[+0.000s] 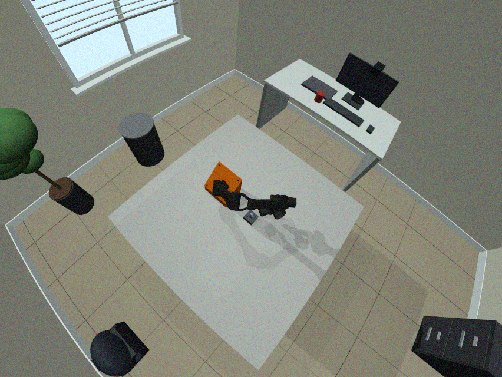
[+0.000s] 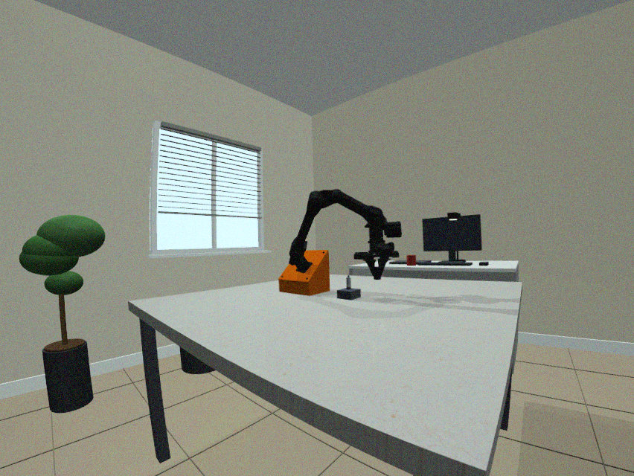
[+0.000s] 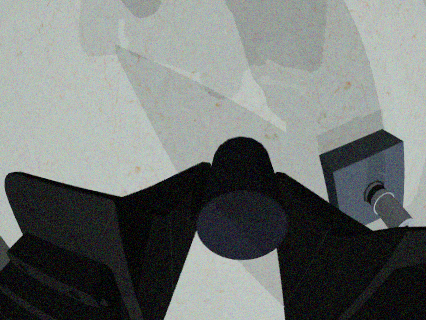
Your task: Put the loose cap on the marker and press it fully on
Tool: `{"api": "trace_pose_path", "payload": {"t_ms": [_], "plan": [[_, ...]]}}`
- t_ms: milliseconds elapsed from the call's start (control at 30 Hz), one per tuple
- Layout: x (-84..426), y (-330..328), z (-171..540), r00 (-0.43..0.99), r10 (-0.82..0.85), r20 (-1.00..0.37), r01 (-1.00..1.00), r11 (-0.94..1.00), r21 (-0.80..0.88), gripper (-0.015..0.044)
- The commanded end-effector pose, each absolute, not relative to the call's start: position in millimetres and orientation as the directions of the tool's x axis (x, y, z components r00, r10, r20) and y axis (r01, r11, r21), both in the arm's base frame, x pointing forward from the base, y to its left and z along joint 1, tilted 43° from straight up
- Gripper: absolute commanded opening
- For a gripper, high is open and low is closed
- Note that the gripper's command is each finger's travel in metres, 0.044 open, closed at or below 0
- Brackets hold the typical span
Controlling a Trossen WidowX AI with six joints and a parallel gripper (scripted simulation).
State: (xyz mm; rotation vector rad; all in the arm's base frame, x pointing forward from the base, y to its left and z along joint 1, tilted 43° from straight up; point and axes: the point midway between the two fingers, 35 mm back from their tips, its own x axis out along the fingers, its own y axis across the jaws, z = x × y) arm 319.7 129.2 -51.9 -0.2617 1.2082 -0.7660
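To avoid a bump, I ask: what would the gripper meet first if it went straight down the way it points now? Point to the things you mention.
Probably the table (image 1: 194,259) (image 2: 359,353) (image 3: 60,120), met by the cap (image 3: 242,225) in its fingers; the cap's height above it is unclear.

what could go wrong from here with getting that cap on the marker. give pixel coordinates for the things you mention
The black cylindrical cap (image 3: 242,225) is pinched between the black gripper's (image 2: 377,277) (image 3: 242,200) fingers, above the white table (image 2: 359,358) (image 1: 182,243), so it could slip or tilt on the way over.

The slim grey marker (image 2: 348,282) (image 3: 391,210) stands upright in its blue-grey holder block (image 2: 348,293) (image 3: 350,187) (image 1: 250,217), off to one side; lowering slightly off centre might catch the rim or tip.

Pressing askew might shift the small block.
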Motion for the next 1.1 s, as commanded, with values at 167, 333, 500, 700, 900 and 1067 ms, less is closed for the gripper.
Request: {"api": "trace_pose_path", "payload": {"t_ms": [167, 333, 500, 700, 900, 1067], "plan": [[307.4, 121.1, -30.2, 0.144, -0.653, -0.744, 0.395, 0.727, -0.561, 0.0000], [299.6, 115.5, -19.4, 0.143, -0.653, -0.744, 0.397, 0.726, -0.561, 0.0000], [291.4, 109.8, -9.5, 0.141, -0.653, -0.744, 0.402, 0.725, -0.560, 0.0000], [281.5, 102.6, 1.9, 0.140, -0.653, -0.744, 0.403, 0.724, -0.560, 0.0000], [271.5, 94.9, 12.7, 0.140, -0.654, -0.744, 0.400, 0.724, -0.562, 0.0000], [262.8, 88.3, 21.1, 0.140, -0.654, -0.743, 0.397, 0.724, -0.563, 0.0000]]}}
